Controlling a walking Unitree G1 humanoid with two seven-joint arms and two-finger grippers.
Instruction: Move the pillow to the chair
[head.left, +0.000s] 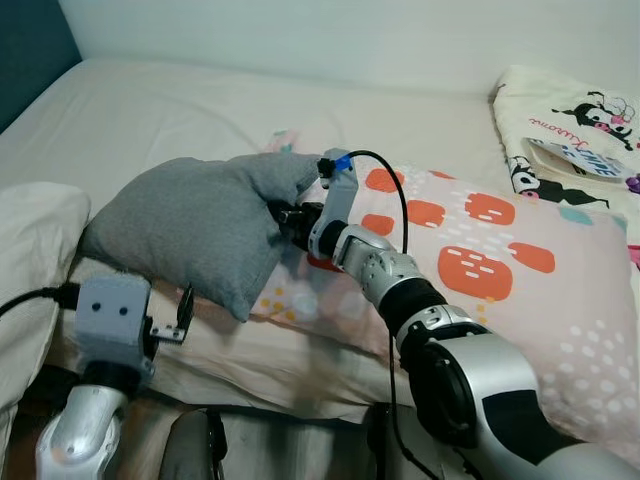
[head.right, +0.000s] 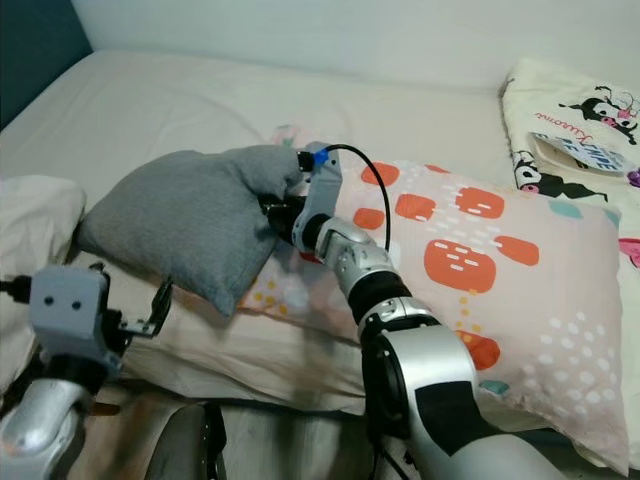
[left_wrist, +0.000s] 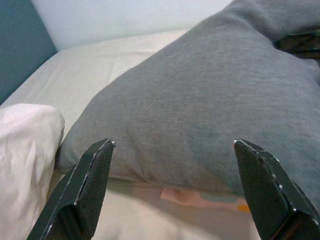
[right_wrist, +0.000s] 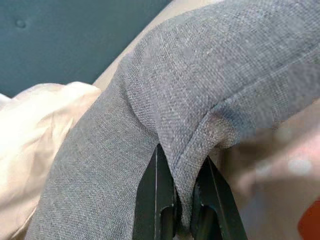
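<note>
Fingers (left_wrist: 92, 187) on my left gripper (left_wrist: 172, 192) are spread wide, empty, just short of the grey pillow (head.left: 195, 225). Further out, my right gripper (right_wrist: 182, 210) is pinched tight on the pillow's seam edge. That pillow lies on the bed (head.left: 150, 110), partly over a patterned pillow (head.left: 500, 260).

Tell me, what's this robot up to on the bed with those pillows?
The robot is handling the grey pillow, which lies on the bed, partly on top of a pink patterned pillow. Its right gripper is pinched shut on the grey pillow's seamed edge. Its left gripper is open, fingers spread in front of the pillow's near side, not touching it. The pillow has not left the bed.
</note>
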